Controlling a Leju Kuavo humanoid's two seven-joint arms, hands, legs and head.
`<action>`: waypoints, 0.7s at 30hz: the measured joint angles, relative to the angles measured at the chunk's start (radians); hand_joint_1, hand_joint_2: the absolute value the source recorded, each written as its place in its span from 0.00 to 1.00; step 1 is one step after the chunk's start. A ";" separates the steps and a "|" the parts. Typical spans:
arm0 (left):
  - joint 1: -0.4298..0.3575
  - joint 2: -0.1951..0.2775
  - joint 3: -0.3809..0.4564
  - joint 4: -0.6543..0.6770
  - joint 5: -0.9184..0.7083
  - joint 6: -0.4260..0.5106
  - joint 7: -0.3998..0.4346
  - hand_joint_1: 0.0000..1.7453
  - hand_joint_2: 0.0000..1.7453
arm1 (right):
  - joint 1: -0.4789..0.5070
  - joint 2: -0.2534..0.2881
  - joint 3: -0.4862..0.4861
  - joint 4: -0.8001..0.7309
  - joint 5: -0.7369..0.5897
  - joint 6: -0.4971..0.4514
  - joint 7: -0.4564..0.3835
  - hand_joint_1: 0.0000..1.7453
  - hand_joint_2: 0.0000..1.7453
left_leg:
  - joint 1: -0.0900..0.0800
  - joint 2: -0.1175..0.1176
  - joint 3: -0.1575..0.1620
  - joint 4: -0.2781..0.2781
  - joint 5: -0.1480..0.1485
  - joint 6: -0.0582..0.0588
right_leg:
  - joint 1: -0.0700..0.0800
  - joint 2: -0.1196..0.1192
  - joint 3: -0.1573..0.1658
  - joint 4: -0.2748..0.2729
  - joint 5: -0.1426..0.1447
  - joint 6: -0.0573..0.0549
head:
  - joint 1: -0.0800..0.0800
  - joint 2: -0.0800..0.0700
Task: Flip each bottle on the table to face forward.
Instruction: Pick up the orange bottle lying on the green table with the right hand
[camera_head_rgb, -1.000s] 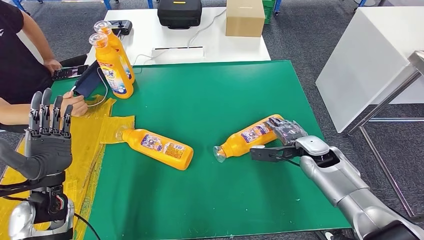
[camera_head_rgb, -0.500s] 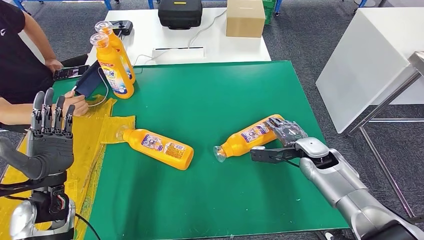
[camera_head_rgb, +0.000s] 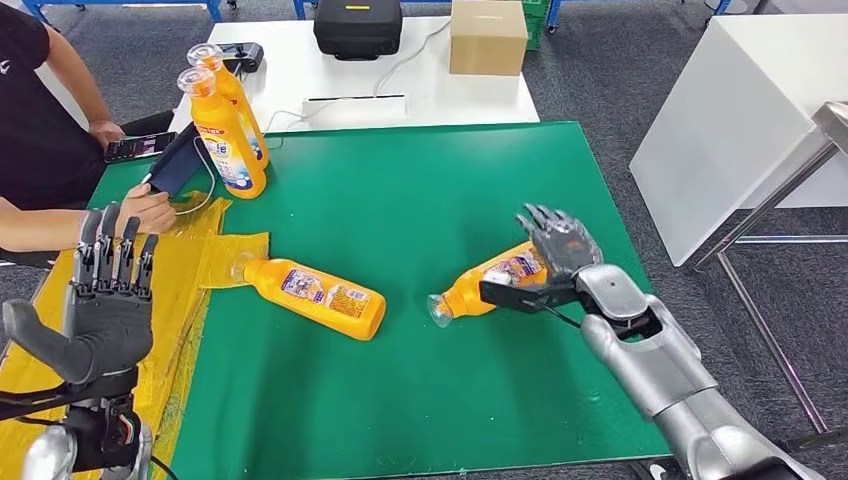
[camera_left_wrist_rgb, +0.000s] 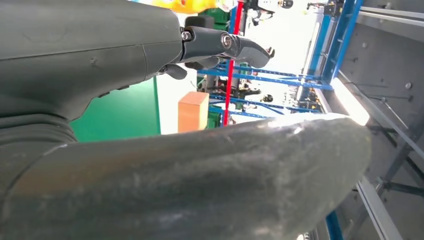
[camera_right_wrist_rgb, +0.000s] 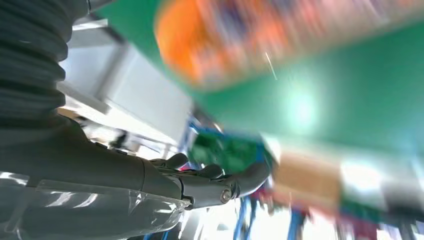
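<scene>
glossy orange bottle (camera_head_rgb: 492, 279) lying on green mat (camera_head_rgb: 420, 200), clear cap toward robot. right hand (camera_head_rgb: 556, 262) over its base, fingers spread, thumb above its near side; grip cannot tell. left hand (camera_head_rgb: 102, 305) raised, spread, holding nothing.

Clutter around the green desk (camera_head_rgb: 400, 200)

At 12 o'clock a white table (camera_head_rgb: 300, 70) carries a black case (camera_head_rgb: 358, 26) and cardboard box (camera_head_rgb: 488, 36); at 10 o'clock a person's hand (camera_head_rgb: 148, 208) rests on yellow sheeting (camera_head_rgb: 190, 270) beside a phone (camera_head_rgb: 135, 146).
</scene>
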 joint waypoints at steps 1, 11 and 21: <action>0.013 -0.002 0.005 -0.007 -0.002 -0.005 -0.004 0.00 0.00 | 0.000 0.000 -0.025 -0.085 -0.026 0.018 0.003 0.00 1.00 | 0.000 0.000 -0.001 0.000 0.000 0.000 | 0.000 0.000 -0.001 0.000 0.000 0.000 | 0.000 0.000; 0.046 -0.009 0.015 -0.026 -0.008 -0.021 -0.013 0.00 0.00 | 0.015 -0.047 -0.127 -0.381 -0.087 0.071 -0.025 0.00 1.00 | 0.000 -0.001 -0.003 0.000 0.000 0.000 | 0.000 -0.001 -0.002 -0.001 0.000 0.000 | 0.001 0.000; 0.041 -0.009 0.015 -0.026 -0.005 -0.022 -0.012 0.00 0.00 | 0.034 -0.068 -0.128 -0.362 -0.088 0.066 -0.037 0.00 1.00 | -0.001 -0.001 -0.003 0.000 0.000 0.000 | 0.000 -0.001 -0.003 0.000 0.000 0.000 | 0.000 0.000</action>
